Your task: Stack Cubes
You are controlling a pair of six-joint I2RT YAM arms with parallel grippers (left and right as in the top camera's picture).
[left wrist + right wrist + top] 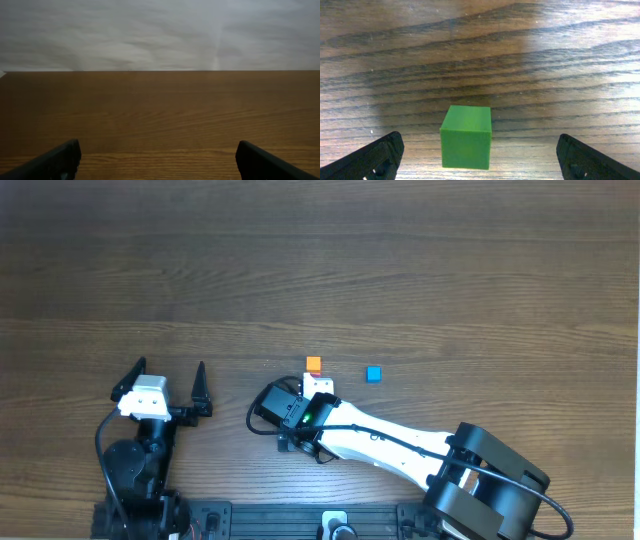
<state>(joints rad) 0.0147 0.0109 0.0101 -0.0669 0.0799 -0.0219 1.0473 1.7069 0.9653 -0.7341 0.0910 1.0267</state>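
A green cube (466, 143) sits on the wooden table, and my right gripper (480, 159) hangs just above it, open, with one finger on each side and neither touching it. In the top view the right arm (380, 442) reaches from the bottom right to the table's middle. An orange cube (314, 364) lies just beyond its wrist. A blue cube (373, 374) rests a little to the right of the orange one. My left gripper (170, 378) stands open at the near left with nothing between its fingers, far from all the cubes.
The wooden table (320, 260) stretches bare across the far half and the right side. In the left wrist view the table (160, 115) runs out to a pale wall (160, 30).
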